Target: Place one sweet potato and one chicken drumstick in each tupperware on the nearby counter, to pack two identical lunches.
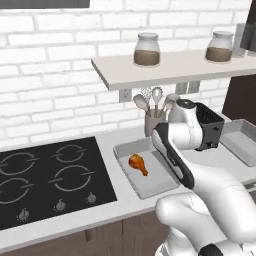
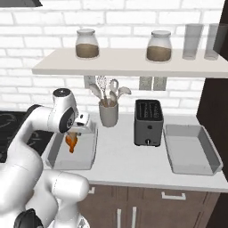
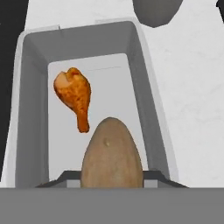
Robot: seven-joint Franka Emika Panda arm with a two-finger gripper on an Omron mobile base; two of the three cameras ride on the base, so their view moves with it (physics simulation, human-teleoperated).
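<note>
Jaws: look at your hand view; they are clamped on the potato (image 3: 111, 153), whose lower end is hidden behind the grey body of the hand; the fingertips show on either side of it.
Gripper: from the right base view you see it (image 2: 72, 133) hanging over the near tray, partly behind the wrist; from the left base view the arm hides it.
Near tray (image 3: 140, 83): directly below the potato on the desk (image 2: 124, 156); you see the drumstick (image 3: 74, 98) lying inside, apart from the potato.
Drumstick, base views: clear from the left (image 1: 138, 164); half hidden by the hand from the right (image 2: 71, 143).
Far tray (image 2: 192, 151): right of the toaster (image 2: 148, 121), whole from the right; the left base view cuts it off (image 1: 243, 142).
Utensil pot (image 2: 108, 113): behind the near tray, against the wall.
</note>
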